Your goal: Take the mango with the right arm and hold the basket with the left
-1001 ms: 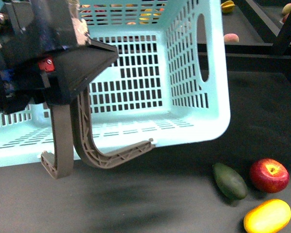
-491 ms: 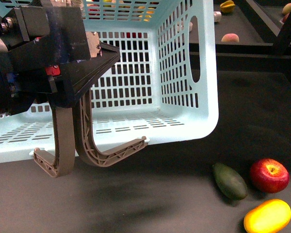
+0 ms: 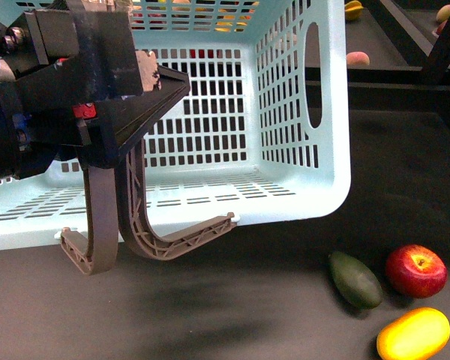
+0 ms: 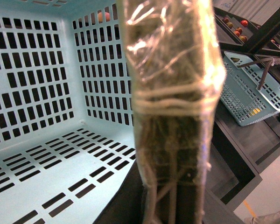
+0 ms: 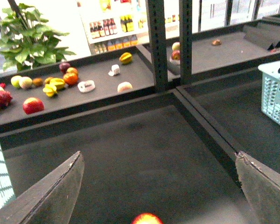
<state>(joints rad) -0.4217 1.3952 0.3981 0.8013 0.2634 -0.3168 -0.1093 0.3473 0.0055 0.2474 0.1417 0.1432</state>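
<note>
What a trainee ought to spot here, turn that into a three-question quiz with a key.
1. True or false: the mango already lies in the basket.
2. Which fruit lies nearest the basket? A mango; B dark green fruit; C red apple.
3. In the right wrist view, how do the right gripper's jaws stand?
Key: 1 false, it lies on the table; 2 B; 3 open, wide apart.

The left arm is black and boxy, with 1 red tab behind its wedge-shaped finger and silver bolts. Clear film and pale string wrap that finger. The right gripper has 2 dark grey, pale-edged fingers.
</note>
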